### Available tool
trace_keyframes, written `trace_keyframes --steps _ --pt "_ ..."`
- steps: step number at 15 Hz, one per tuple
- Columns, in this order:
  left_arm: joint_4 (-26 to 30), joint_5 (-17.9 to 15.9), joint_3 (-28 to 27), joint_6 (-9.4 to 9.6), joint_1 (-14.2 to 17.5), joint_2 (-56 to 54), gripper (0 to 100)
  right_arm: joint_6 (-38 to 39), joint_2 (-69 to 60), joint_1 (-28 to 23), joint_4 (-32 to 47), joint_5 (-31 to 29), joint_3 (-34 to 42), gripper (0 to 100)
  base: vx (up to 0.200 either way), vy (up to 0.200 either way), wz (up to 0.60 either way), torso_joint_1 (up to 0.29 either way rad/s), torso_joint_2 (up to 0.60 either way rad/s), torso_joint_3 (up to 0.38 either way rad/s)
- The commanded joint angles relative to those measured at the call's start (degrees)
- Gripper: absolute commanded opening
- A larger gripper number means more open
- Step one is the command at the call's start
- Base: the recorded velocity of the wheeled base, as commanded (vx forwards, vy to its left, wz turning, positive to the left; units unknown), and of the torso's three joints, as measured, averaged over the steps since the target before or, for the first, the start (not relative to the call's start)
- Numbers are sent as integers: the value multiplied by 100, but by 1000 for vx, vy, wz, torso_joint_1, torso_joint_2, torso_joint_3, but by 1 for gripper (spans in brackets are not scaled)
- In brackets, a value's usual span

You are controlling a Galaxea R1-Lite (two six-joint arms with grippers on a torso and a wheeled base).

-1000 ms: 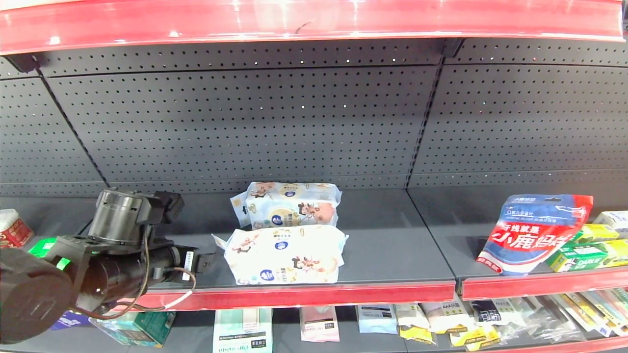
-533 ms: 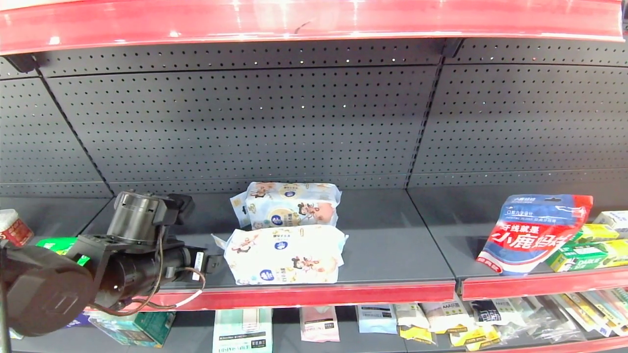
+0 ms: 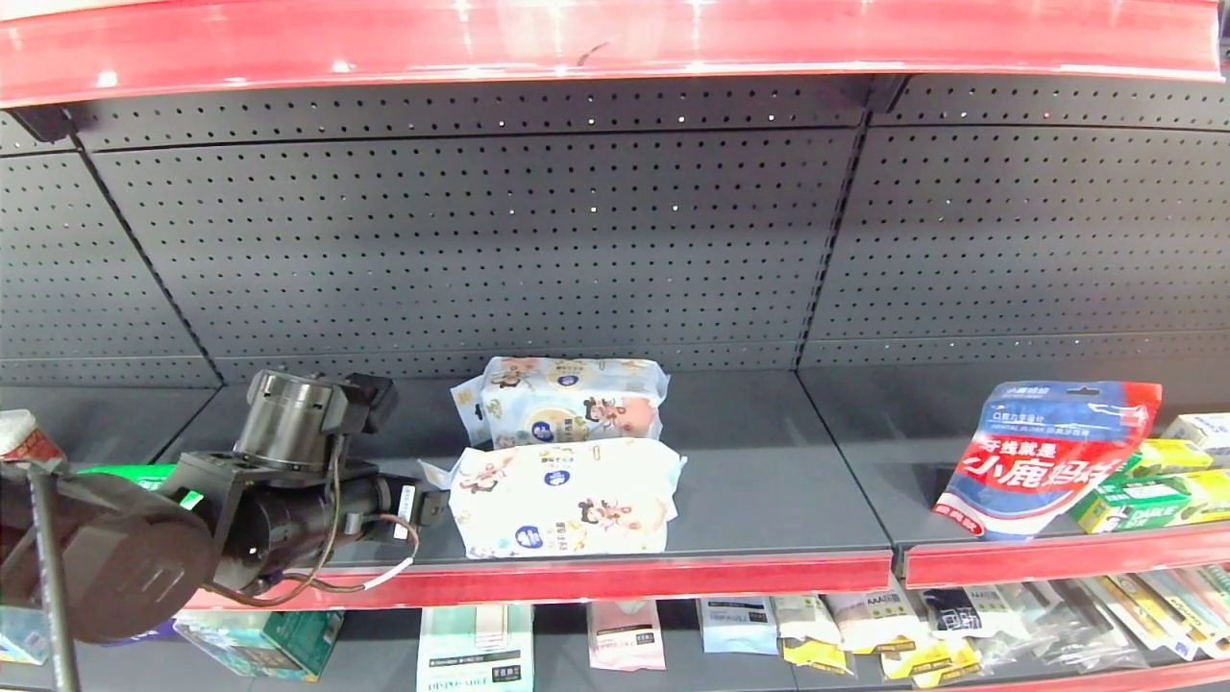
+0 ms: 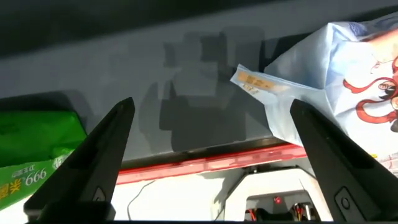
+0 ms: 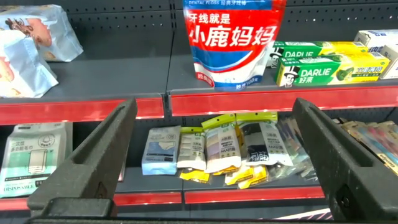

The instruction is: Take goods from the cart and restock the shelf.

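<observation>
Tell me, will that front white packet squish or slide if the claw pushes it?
Probably squishes a bit: the front packet looks puffy and wrinkled, like a soft bag. It likely slides too, since its shiny wrap lies flat on the smooth shelf.

The front pack (image 3: 567,500) was wrapped in a soft plastic film, a little glossy and wrinkled. The rear pack (image 3: 572,399), just behind it, had the same film. The shelf board (image 3: 759,471) under the front pack was grey painted metal, matt and smooth, and the perforated back panel (image 3: 480,240) behind it looked matt too. The red strip (image 3: 673,579) just below it was glossy plastic. The pouch (image 3: 1047,457) well to its right was shiny. The left gripper (image 3: 434,505) beside it had matt black fingers (image 4: 93,168), like plastic.
</observation>
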Motion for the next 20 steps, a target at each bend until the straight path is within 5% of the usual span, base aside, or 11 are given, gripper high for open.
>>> trace_keyframes --steps 1,13,16,20 --pt "-7 -1 -77 3 -36 19 100 -1 9 4 2 0 1 100 0 0 0 0 0 0" --pt "10 16 -24 12 -36 -148 100 -1 9 4 2 0 1 100 0 0 0 0 0 0" --pt "116 -133 169 961 614 -1176 100 -1 9 -5 2 0 1 100 0 0 0 0 0 0" --pt "1091 -432 609 1093 772 -3285 100 -1 9 4 2 0 1 100 0 0 0 0 0 0"
